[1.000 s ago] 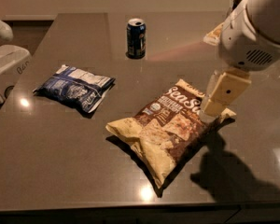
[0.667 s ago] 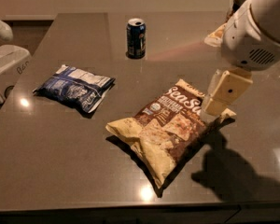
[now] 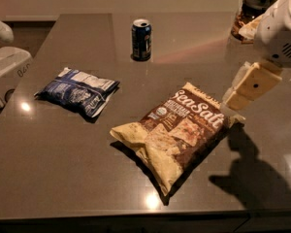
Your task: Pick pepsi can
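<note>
The pepsi can [image 3: 141, 39], dark blue with a silver top, stands upright at the far middle of the dark table [image 3: 63, 169]. My gripper [image 3: 238, 96], cream-coloured under a white wrist housing, hangs at the right over the top right corner of a brown and yellow sea salt chip bag [image 3: 177, 130]. It is well to the right of the can and nearer the front, holding nothing that I can see.
A flat blue-and-white snack bag [image 3: 77, 91] lies left of centre. A dark-lidded jar [image 3: 250, 13] stands at the far right. A white object [image 3: 5, 74] sits beyond the table's left edge. The table's front edge runs along the bottom.
My gripper has shifted a little to the right and slightly up. The can and both bags have not moved.
</note>
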`<state>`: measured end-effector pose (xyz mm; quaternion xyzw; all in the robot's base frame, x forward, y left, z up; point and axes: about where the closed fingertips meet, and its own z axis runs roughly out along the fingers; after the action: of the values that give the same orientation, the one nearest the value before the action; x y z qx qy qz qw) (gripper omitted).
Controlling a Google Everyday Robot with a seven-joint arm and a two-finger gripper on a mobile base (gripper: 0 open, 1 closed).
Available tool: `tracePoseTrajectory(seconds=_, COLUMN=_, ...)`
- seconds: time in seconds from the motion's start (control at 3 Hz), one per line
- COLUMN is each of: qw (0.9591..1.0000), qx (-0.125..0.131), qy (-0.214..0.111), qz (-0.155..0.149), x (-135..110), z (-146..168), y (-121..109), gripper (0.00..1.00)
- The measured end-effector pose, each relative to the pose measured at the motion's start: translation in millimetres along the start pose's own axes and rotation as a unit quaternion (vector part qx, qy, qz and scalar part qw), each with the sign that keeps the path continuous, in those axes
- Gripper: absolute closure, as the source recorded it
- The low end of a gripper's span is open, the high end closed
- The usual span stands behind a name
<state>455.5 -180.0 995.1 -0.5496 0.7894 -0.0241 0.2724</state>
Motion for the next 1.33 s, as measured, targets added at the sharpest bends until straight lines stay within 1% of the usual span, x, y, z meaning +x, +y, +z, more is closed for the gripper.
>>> tracePoseTrajectory(seconds=0.33, qw=1.0, qx=0.0, qy=0.0, qz=0.0, x=0, z=0, y=0, gripper=0.0)
tracePoseTrajectory(seconds=0.67, qw=0.9993, qx=-0.009, qy=-0.009, qz=0.034, x=10, z=2, y=-9, gripper=0.0)
tracePoseTrajectory(seconds=1.0, qw=0.9976, qx=-0.01, qy=-0.024, qz=0.064, x=19, z=-1, y=-18, gripper=0.0)
tracePoseTrajectory(seconds=1.33, qw=0.9955, qx=-0.003, qy=-0.044, qz=0.084, x=24, z=-9, y=-25, gripper=0.0)
